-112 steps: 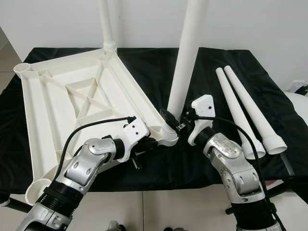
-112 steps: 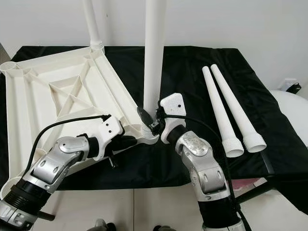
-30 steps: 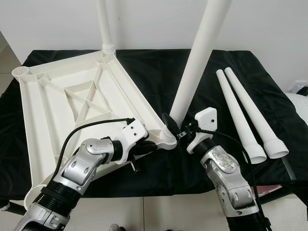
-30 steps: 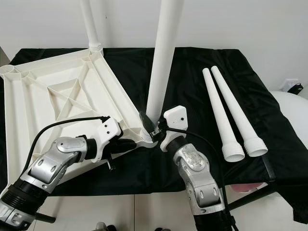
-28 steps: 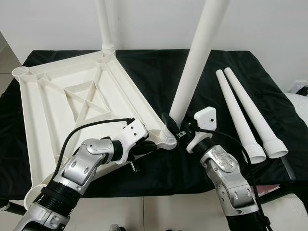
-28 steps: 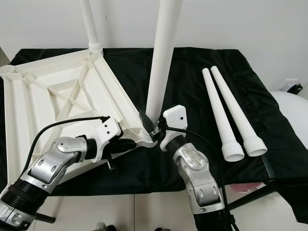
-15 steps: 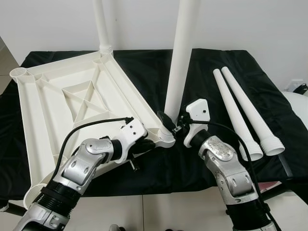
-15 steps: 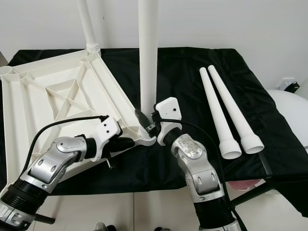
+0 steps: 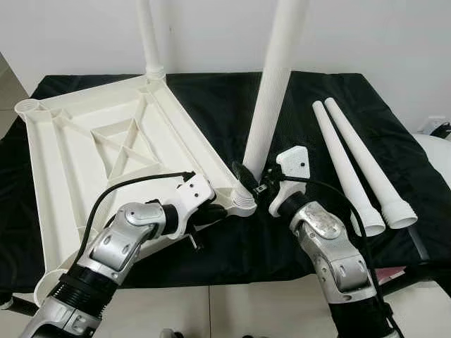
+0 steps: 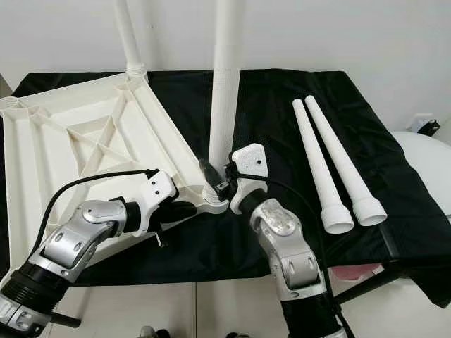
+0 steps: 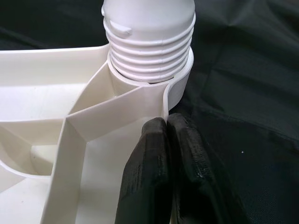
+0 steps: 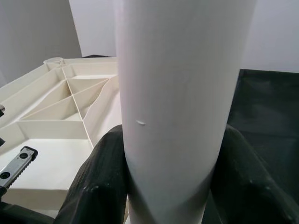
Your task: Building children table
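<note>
Your right gripper (image 12: 168,186) clamps the smooth white table leg (image 9: 271,98) just above its ribbed, threaded base, seated in the near corner socket of the upturned ribbed plastic tabletop (image 9: 91,141). Your left gripper (image 11: 166,158) pinches the tabletop's rim wall beside that socket, fingers pressed together. The leg has tipped slightly rightward since half a second ago (it stood plumb then). Two spare legs (image 9: 352,162) lie on the black cloth (image 9: 211,98).

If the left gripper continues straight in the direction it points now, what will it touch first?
Most likely the corner socket of the table top, where the threaded leg sits. The left gripper points right at it.
</note>
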You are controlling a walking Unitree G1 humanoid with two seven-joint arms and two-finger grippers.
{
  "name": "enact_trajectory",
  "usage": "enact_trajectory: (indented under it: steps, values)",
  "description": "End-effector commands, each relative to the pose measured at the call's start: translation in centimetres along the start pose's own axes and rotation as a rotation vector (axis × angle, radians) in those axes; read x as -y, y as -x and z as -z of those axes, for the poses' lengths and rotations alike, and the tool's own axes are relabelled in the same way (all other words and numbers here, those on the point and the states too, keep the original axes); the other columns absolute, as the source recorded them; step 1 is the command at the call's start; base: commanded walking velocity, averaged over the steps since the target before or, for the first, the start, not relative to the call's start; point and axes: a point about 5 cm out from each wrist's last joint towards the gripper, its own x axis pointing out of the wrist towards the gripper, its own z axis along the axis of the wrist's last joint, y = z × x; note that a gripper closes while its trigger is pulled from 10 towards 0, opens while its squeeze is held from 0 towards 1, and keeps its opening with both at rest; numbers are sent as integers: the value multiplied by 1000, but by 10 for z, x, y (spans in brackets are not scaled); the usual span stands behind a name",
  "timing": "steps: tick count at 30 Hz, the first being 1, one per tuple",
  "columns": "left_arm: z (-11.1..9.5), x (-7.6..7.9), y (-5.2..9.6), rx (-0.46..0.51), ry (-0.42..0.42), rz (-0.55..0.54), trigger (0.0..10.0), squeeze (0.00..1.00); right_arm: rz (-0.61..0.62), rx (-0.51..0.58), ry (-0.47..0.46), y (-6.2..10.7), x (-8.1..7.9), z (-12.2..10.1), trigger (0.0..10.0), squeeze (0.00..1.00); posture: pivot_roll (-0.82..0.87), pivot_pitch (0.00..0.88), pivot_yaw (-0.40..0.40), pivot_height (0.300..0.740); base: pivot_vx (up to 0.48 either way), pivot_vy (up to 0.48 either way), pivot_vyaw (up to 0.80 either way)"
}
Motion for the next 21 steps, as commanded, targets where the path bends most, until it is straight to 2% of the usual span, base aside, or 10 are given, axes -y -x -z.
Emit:
enact_trajectory:
  steps: [1,4,14,17,21]
  values:
    - [4,1,2,-23,6,7,0,0,61,-335,-89,21,2,68,10000,0,20,176,20,740,0,0,0]
    - [4,1,2,-24,6,7,0,0,71,-340,-74,20,3,69,10000,0,22,177,21,740,0,0,0]
    - [5,1,2,-25,7,3,0,0,40,-362,95,17,4,66,10000,0,20,177,19,740,0,0,0]
    - [5,1,2,-24,8,0,0,0,44,-362,95,15,3,65,10000,0,20,177,17,740,0,0,0]
    - [4,1,2,-24,8,-2,0,0,58,-371,45,16,3,67,10000,0,21,177,17,740,0,0,0]
